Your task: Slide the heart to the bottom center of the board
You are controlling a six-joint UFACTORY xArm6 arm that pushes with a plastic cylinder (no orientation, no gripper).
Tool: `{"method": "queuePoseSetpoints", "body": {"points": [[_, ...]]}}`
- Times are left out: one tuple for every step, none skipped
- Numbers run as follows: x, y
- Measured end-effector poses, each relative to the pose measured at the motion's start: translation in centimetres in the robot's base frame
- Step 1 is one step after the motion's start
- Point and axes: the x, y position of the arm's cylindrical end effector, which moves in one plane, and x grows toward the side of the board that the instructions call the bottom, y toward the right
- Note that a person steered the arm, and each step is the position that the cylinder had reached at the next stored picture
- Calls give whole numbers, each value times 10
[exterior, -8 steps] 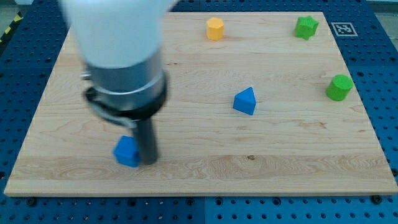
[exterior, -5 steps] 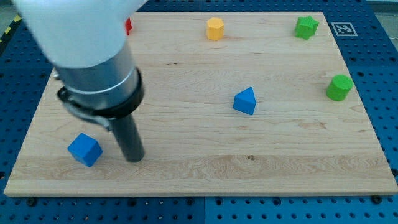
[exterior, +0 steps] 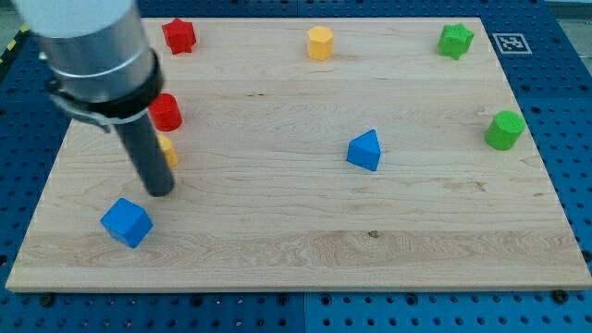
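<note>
My tip [exterior: 159, 191] rests on the board at the view's left. A yellow block [exterior: 168, 151] sits right behind the rod, just above and right of the tip, touching or nearly touching the rod. It is mostly hidden, so its shape cannot be made out. A blue cube [exterior: 126, 222] lies below and left of the tip, a short gap away. A round red block [exterior: 166, 112] sits just above the yellow one.
A red star [exterior: 178, 35] is at the top left, a yellow hexagon [exterior: 319, 43] at top centre and a green star [exterior: 455, 40] at top right. A round green block [exterior: 504, 129] is at the right edge. A blue triangle [exterior: 364, 150] sits mid-board.
The rod pushed the blue cube to the left, then drew away up and left. The red blocks and the yellow block have come into view.
</note>
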Motion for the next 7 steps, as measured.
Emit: {"method": "queuePoseSetpoints", "body": {"points": [[-11,-45],[-24,-76],[-27,-97],[-48,-69],[-42,30],[-23,140],[-13,192]]}}
